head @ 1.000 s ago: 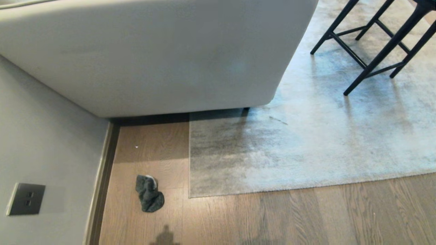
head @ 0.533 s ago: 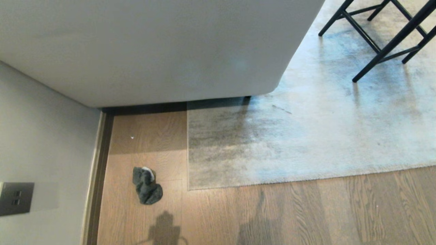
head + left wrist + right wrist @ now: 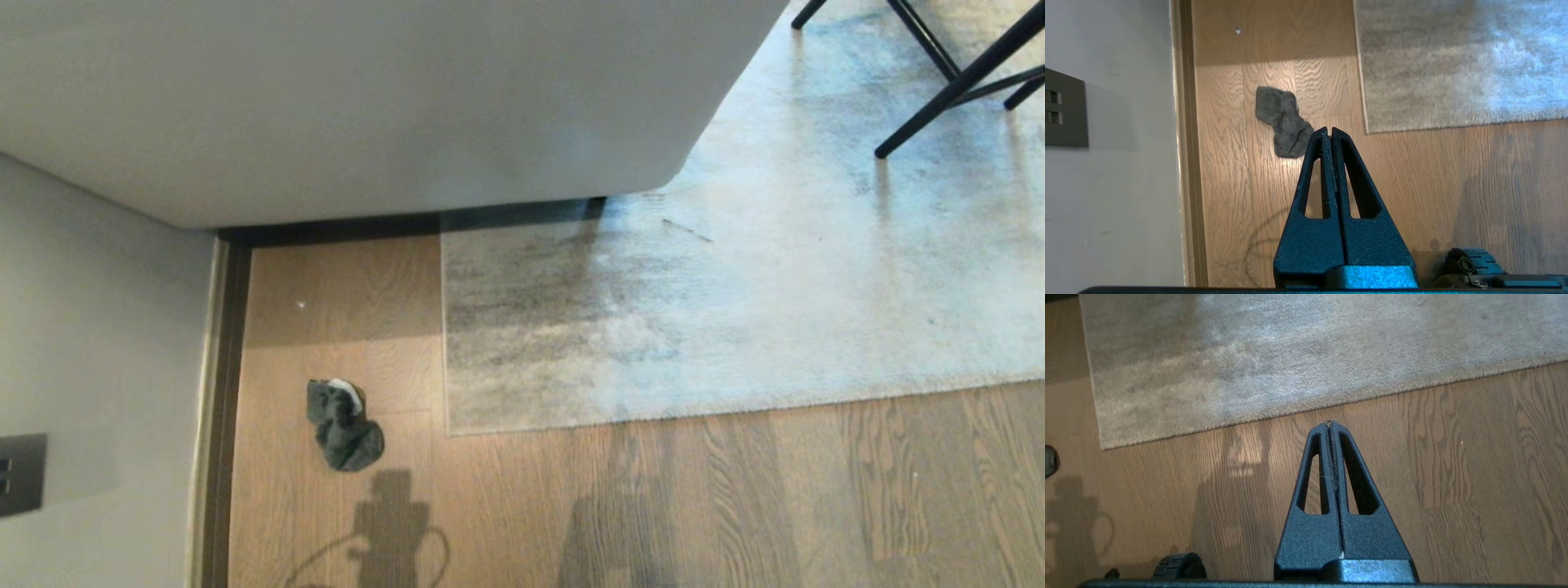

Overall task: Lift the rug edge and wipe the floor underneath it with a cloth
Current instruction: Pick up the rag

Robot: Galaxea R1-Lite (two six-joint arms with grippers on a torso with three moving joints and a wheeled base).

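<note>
While neither arm shows in the head view, the cloth (image 3: 343, 425) lies lower left on the floor (image 3: 653, 506), just left of the rug edge (image 3: 446, 343). Left wrist view: left pincer (image 3: 1330, 130), together, nearer, cloth just beyond. Right wrist view: right pincer (image 3: 1329, 424), together, near the rug.

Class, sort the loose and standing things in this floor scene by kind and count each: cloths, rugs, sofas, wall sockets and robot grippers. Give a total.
Cloth: 1
Rug: 1
Sofa: 1
Wall socket plate: 1
Grippers: 2, the left gripper and the right gripper, both with jaws shut
Total: 6
</note>
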